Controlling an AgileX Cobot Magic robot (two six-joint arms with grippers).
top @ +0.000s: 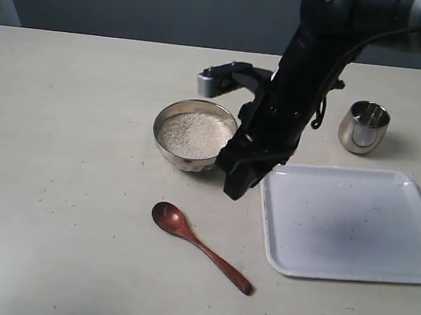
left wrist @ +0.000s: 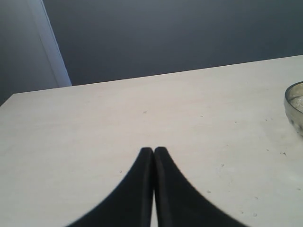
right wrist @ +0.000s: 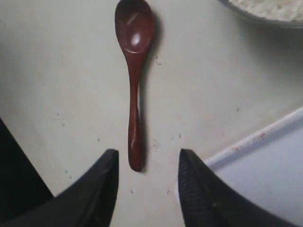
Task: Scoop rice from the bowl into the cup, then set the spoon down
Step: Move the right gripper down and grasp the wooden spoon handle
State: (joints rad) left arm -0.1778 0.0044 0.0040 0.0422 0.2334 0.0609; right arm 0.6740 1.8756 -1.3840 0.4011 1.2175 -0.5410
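Observation:
The dark reddish-brown spoon [top: 199, 245] lies flat on the table, scoop up, in front of the bowl. It shows lengthwise in the right wrist view as the spoon [right wrist: 134, 85]. My right gripper [top: 235, 188] hangs between the bowl and the tray. It is open [right wrist: 147, 158], with the handle's end just ahead of its fingertips and nothing between them. The steel bowl [top: 168, 150] holds white rice [top: 195, 134]. The small steel cup [top: 363, 127] stands at the back right. My left gripper [left wrist: 154, 150] is shut and empty over bare table.
A white tray [top: 349, 221] lies at the right, its edge close beside my right fingers [right wrist: 265, 142]. The bowl's rim [left wrist: 294, 106] shows at the edge of the left wrist view. Fine specks dot the table.

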